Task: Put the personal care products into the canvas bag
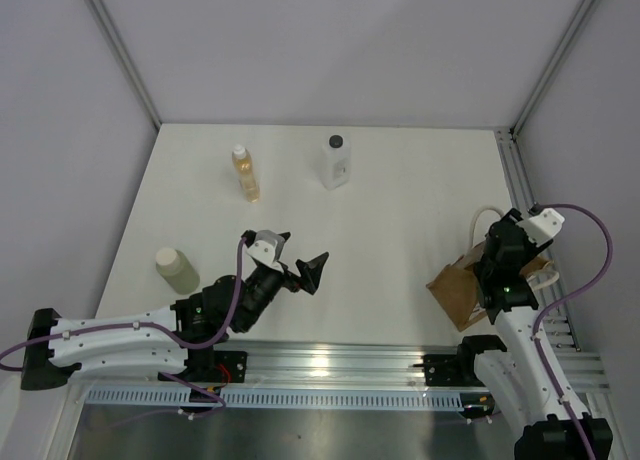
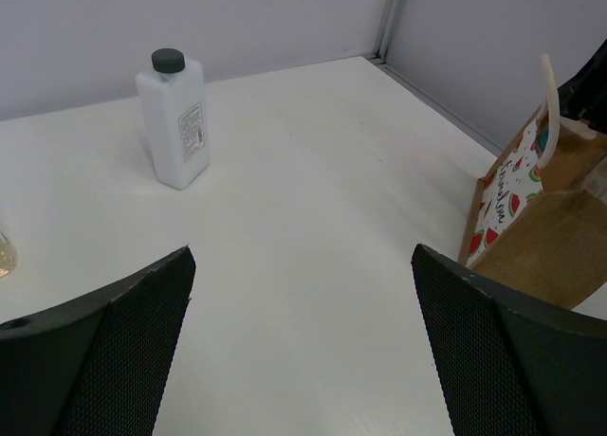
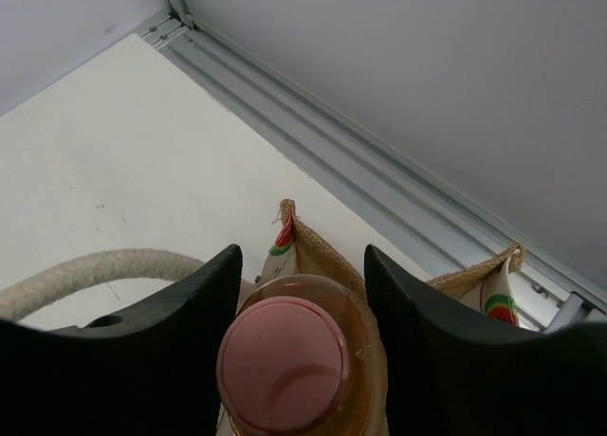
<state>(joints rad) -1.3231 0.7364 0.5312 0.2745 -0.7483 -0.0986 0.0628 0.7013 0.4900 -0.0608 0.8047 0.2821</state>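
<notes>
My right gripper (image 3: 302,308) is shut on the orange bottle with the pink cap (image 3: 283,368) and holds it upright over the open mouth of the canvas bag (image 3: 325,249). The bag stands at the table's right edge (image 1: 460,292) and also shows in the left wrist view (image 2: 537,229). My left gripper (image 2: 303,346) is open and empty, high over the middle of the table (image 1: 300,267). The slim amber bottle (image 1: 245,173) and the clear squarish bottle with the black cap (image 1: 336,161) stand at the back. The pale-green cylinder (image 1: 176,270) stands at the left, beside my left arm.
A metal rail (image 3: 379,185) runs along the table's right edge just behind the bag. A cream rope handle (image 3: 95,270) of the bag arcs to the left of my right fingers. Grey walls close in the table on three sides.
</notes>
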